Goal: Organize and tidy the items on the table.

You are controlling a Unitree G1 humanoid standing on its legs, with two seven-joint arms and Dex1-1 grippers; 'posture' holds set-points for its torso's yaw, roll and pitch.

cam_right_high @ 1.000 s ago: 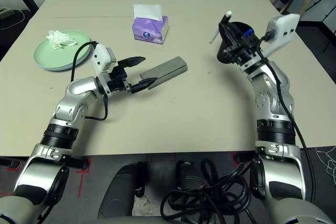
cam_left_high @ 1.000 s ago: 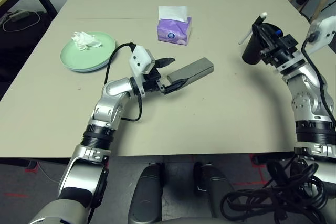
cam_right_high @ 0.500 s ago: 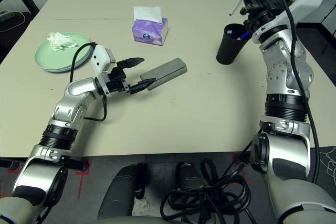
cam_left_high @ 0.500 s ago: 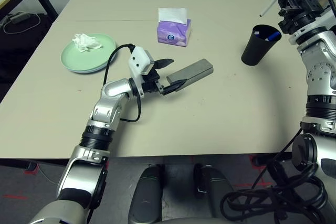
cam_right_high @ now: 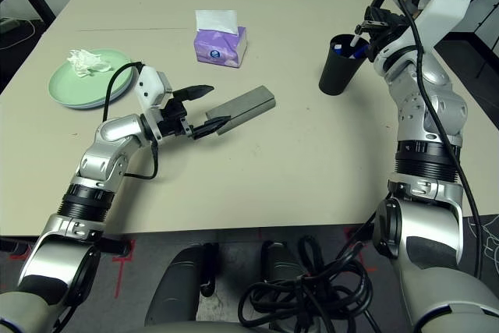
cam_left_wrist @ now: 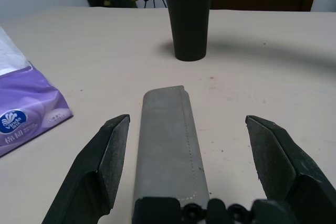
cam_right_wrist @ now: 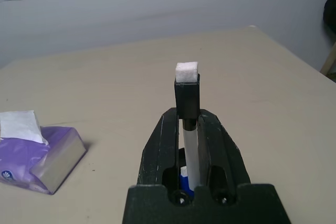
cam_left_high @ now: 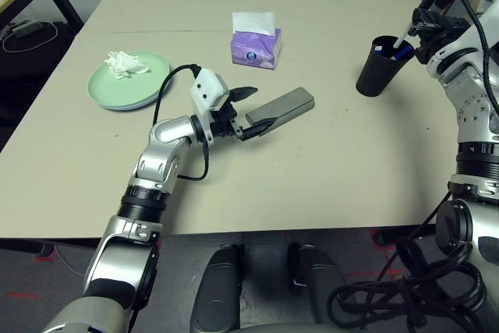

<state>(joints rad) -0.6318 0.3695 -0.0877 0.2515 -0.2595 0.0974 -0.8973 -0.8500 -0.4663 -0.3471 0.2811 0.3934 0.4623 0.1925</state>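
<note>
Above the black cup (cam_right_high: 340, 65), my right gripper (cam_right_wrist: 187, 129) clamps the white-and-black pen (cam_right_wrist: 188, 113), long axis slanting into the cup mouth; my left gripper (cam_left_wrist: 187, 153) gapes empty astride the grey glasses case (cam_left_wrist: 167, 140).

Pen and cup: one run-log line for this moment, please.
right gripper: shut on pen | over black cup | left gripper: open astride glasses case

The bench (cam_left_high: 327, 154) is plain beige with a thin dark seam line. The plate (cam_left_high: 117, 91) is pale green, the crumpled tissue (cam_left_high: 125, 64) on it white. The tissue pack (cam_left_high: 253, 46) is purple with a white sheet on top. The glasses case (cam_left_high: 284, 107) is grey, the cup (cam_left_high: 376, 68) black, the pen (cam_right_wrist: 187, 103) white with a black band.
</note>
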